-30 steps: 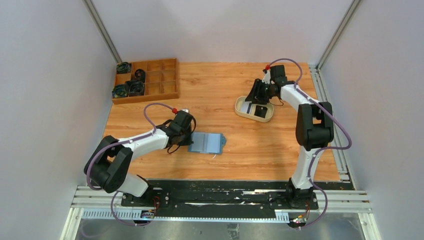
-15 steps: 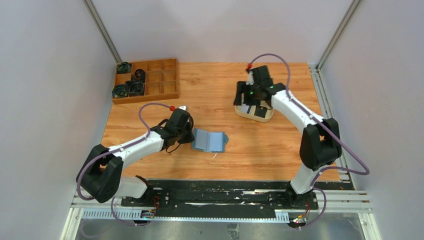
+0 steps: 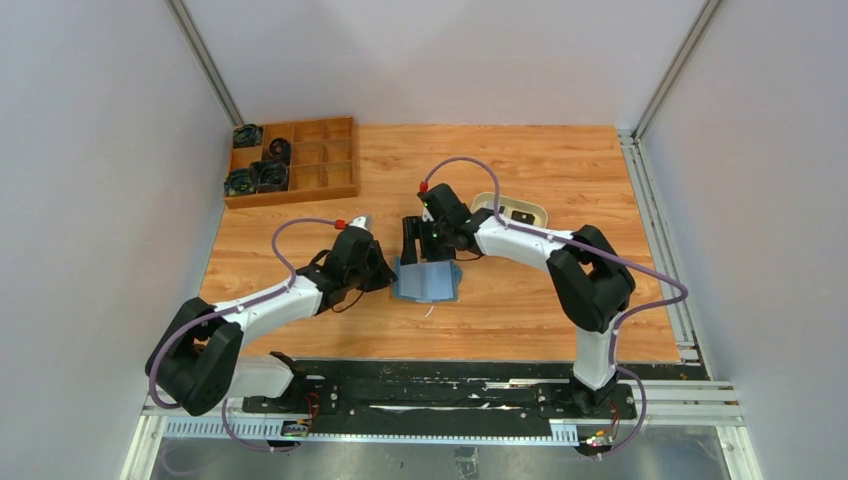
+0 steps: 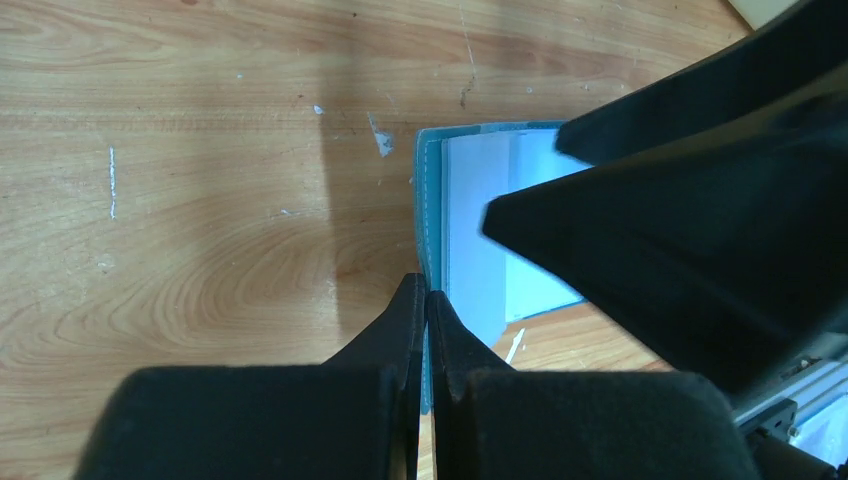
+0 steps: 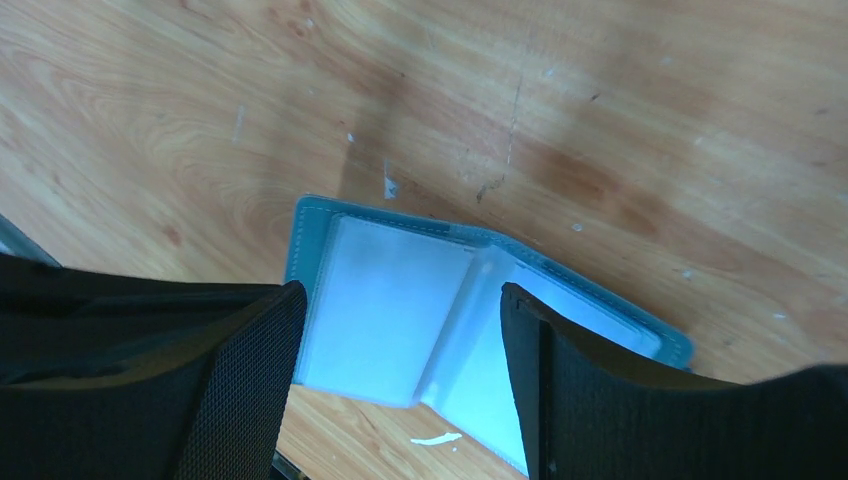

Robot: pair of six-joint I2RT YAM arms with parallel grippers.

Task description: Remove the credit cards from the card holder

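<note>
Between the spread fingers of the right gripper (image 5: 400, 292) the open card holder (image 5: 385, 310) fills the gap, with bare table (image 5: 600, 120) beyond their tips. The left gripper (image 4: 427, 300) has its fingers pinched on the card holder's edge. Ahead and to their right the right gripper blocks the way, and to their left the table is free.

Tabletop (image 5: 620, 110) is wood grain, semi-matt, scuffed with little white flecks. The card holder (image 5: 390, 300) looks like soft teal leatherette with a stitched rim, and the sleeves inside are pale see-through plastic with a slight sheen. Right gripper (image 5: 400, 292) pads (image 5: 250, 380) are matt black with a fine mesh texture. Left gripper (image 4: 426, 292) is smooth matt black. Divider box (image 3: 292, 160) at 10 o'clock is bare wood.
</note>
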